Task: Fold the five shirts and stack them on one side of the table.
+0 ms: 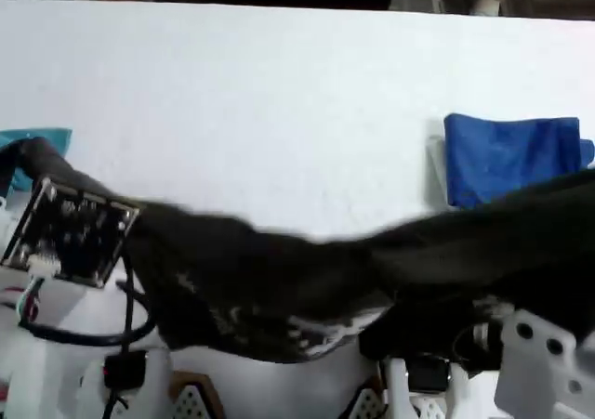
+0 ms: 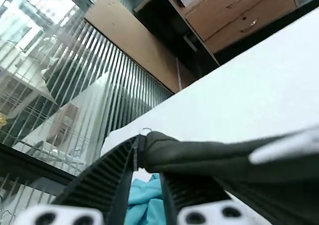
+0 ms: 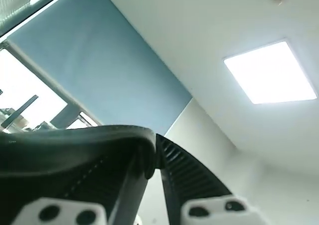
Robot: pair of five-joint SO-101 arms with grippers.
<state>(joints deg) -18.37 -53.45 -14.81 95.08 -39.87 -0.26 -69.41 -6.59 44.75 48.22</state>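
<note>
A black shirt (image 1: pixel 307 280) hangs stretched above the near part of the table (image 1: pixel 279 85), held at both ends. My left gripper (image 2: pixel 142 152) is shut on one corner of the black shirt (image 2: pixel 209 157), at the left side near a teal shirt (image 1: pixel 42 142). My right gripper (image 3: pixel 152 160) is shut on the other end of the black shirt (image 3: pixel 75 145) and points up at the ceiling. A folded blue shirt (image 1: pixel 507 159) lies on the table at the right, just beyond the raised black cloth.
The teal shirt (image 2: pixel 147 200) lies below the left gripper at the table's left edge. A pale strip (image 1: pixel 435 166) shows beside the blue shirt. The arm bases and cables (image 1: pixel 121 340) stand along the near edge. The table's far half is bare white.
</note>
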